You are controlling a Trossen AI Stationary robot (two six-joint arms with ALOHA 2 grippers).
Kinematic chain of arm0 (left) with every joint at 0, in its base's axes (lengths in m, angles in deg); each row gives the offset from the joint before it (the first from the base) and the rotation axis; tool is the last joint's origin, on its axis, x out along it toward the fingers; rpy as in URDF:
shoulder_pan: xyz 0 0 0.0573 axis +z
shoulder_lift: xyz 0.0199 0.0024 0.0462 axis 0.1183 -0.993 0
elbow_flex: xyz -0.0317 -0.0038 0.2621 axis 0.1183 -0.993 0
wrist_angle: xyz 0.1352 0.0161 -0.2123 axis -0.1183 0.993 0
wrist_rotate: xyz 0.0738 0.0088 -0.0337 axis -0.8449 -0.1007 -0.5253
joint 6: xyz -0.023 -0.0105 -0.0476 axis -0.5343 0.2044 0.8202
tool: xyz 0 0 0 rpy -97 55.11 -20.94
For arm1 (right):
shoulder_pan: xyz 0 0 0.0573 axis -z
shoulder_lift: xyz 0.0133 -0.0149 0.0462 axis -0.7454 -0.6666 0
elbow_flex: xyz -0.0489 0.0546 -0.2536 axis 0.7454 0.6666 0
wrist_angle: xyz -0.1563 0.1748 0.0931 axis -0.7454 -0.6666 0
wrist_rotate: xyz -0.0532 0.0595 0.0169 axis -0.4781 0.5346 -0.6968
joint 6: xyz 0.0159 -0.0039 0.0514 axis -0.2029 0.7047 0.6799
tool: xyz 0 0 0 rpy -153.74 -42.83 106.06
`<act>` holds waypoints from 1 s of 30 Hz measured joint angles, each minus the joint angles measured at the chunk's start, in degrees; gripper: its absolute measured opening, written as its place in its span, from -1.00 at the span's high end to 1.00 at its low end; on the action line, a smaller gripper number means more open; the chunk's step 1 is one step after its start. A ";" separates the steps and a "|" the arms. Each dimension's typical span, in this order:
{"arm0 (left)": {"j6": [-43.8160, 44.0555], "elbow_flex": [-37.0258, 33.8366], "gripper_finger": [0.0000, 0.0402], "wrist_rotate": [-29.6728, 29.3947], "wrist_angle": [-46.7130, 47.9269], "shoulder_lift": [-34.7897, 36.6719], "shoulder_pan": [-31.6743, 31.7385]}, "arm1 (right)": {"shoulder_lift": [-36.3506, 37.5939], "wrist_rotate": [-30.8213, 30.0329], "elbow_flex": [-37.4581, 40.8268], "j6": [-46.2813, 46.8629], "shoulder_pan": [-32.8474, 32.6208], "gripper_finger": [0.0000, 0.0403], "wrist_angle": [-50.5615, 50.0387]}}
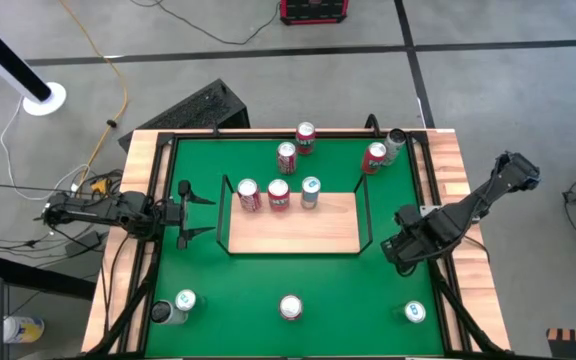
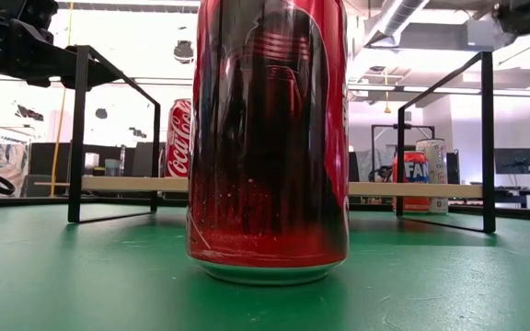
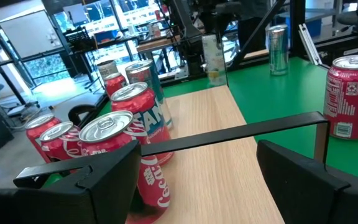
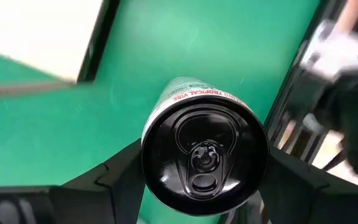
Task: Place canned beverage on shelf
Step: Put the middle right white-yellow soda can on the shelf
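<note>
The left arm is reaching in from the table's left edge, lying low and level, its wrist pointing toward the table's middle. The left gripper (image 1: 192, 211) is hovering with its fingers (image 3: 98, 180) spread wide, nothing between them. The right arm is angling in from the right edge, elbow raised, wrist bent downward. The right gripper (image 4: 204, 171) is pointing down, its fingers (image 4: 120, 171) flanking a black-topped can (image 4: 204, 155).

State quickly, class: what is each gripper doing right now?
Left gripper: open, holding nothing.
Right gripper: gripping the black-topped can.
</note>
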 joint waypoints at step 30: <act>-0.96 0.02 -0.53 -0.09 0.00 0.00 0.00 | 0.12 -37.50 -12.07 -47.38 32.40 -0.38 9.18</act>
